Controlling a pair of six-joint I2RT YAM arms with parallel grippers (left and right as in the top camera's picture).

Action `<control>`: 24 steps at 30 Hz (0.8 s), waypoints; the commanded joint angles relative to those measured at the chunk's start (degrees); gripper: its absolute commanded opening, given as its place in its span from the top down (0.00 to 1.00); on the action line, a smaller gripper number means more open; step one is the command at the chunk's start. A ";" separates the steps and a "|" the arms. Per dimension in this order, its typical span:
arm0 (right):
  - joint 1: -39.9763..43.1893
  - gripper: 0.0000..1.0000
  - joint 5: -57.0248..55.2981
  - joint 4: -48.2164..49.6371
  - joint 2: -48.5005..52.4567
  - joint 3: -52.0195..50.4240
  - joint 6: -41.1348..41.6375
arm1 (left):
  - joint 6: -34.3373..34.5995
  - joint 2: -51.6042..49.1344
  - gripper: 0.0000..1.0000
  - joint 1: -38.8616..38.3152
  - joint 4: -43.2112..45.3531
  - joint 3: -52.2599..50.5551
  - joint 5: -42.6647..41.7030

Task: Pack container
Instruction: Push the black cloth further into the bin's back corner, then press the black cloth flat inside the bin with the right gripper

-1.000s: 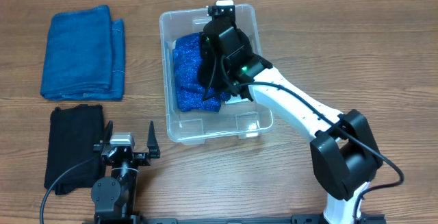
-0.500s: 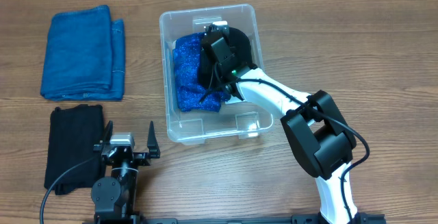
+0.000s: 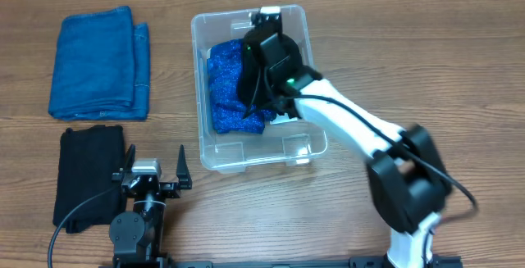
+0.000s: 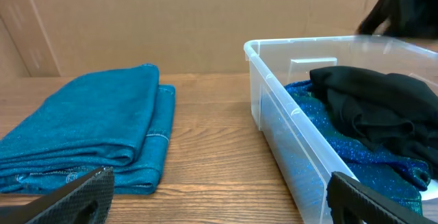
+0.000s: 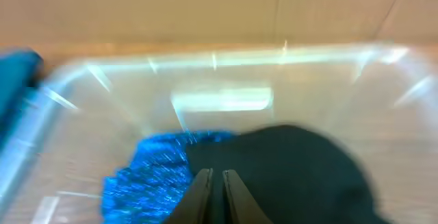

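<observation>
While the right fingers (image 5: 200,193) sit pinched almost together over the container (image 3: 198,96), I can't tell if they've nipped a fold of the black bundle (image 4: 373,107) below them; the right wrist view is blurred. Container stands mid-tabletop (image 3: 459,71), toward the far edge, long axis running near-to-far. Blue sparkly cloth (image 3: 223,88) lies along its left wall. Black bundle sits on top of it, toward the right wall. Right arm reaches in across the right rim. Near end of the container floor is bare of cloth.

Left fingers (image 4: 65,200) are spread fully wide and hold nothing. They sit well above the tabletop at the near edge, pointing away from the robot, apart from the container's near-left corner. Folded black cloth (image 3: 86,174) lies just beside the outer finger, and the arm's cable crosses it. Teal towel (image 3: 98,63), folded, lies beyond that, with a strip of bare wood between it and the container's left wall. Right of the container it's bare tabletop out to the frame edge.
</observation>
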State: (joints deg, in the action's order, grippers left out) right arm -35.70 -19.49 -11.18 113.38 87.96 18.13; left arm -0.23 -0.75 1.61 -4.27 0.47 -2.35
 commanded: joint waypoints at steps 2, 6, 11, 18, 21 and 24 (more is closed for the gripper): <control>0.11 0.91 -1.49 -7.41 -7.89 0.31 1.64 | -1.07 0.39 0.00 0.35 0.00 -0.20 -0.04; 0.11 0.94 -1.42 -16.79 -7.13 -0.46 7.39 | -1.09 0.39 0.00 0.35 0.02 -0.20 -0.04; 0.11 0.94 1.53 -16.33 -5.92 -5.42 10.88 | -1.09 0.39 0.00 0.35 0.02 -0.20 -0.04; 0.11 0.94 4.15 -12.81 -5.55 -10.62 11.39 | -1.09 0.39 0.00 0.35 0.00 -0.20 -0.04; 0.11 0.94 4.96 -13.20 -4.81 -11.04 12.17 | -1.09 0.39 0.00 0.35 0.00 -0.20 -0.04; 0.11 0.94 5.95 -12.76 -3.23 -11.04 12.17 | -1.09 0.39 0.00 0.35 0.02 -0.20 -0.04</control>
State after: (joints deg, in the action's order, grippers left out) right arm -35.70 -14.96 -24.64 108.20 77.32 29.39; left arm -0.23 -0.75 1.61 -4.25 0.47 -2.37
